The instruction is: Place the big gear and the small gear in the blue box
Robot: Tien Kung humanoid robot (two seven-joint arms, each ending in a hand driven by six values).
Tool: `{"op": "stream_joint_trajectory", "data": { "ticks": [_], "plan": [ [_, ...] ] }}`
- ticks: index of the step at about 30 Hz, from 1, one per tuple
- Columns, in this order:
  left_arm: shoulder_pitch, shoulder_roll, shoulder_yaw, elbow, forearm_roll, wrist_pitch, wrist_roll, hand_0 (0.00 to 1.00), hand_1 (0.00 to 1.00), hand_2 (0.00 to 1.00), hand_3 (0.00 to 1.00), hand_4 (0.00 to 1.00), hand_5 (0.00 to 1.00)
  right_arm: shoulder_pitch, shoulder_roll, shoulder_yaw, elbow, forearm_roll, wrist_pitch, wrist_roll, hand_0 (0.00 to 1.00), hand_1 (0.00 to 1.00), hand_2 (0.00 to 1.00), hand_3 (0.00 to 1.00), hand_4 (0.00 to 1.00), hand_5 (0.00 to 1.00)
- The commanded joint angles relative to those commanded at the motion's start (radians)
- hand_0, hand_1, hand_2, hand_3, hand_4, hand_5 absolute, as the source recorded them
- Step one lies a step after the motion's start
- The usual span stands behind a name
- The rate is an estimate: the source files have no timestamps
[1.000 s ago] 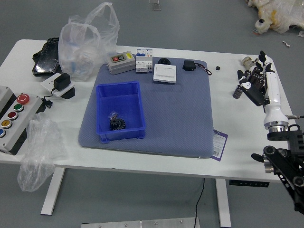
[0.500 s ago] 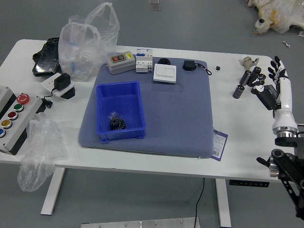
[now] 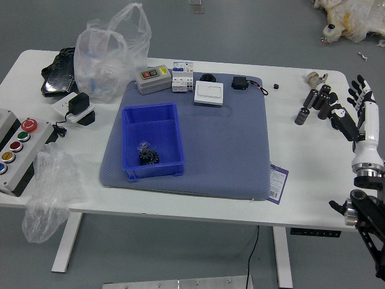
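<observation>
Withdrawn toward three o'clock since the earlier frame, the right hand (image 3: 368,117) has spread fingers and holds nothing. From it, the blue box (image 3: 150,125) lies well apart near nine; the dark gear (image 3: 148,158) sits inside, toward the box's six.

No text, brand, number or sign is legible. Items with markings: (1) purple-edged white card (image 3: 277,184), lying at the right edge of the blue-grey mat (image 3: 225,144): printed lines, too small to read. (2) White modules (image 3: 182,81), at the mat's far edge: small dark markings, unreadable. (3) Grey device (image 3: 153,80), just beside the modules: red and yellow patches on its top face; any characters cannot be resolved.
</observation>
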Motion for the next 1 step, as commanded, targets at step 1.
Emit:
{"op": "stream_joint_trajectory", "data": {
  "ticks": [1],
  "plan": [
    [-0.001, 0.0, 0.002, 0.0, -0.002, 0.0, -0.002, 0.686, 0.639, 0.656, 0.78, 0.742, 0.548, 0.0, 0.0, 0.002, -0.001, 0.001, 0.0, 0.001, 0.847, 0.875, 0.922, 0.965, 0.751, 0.514]
  ]
}}
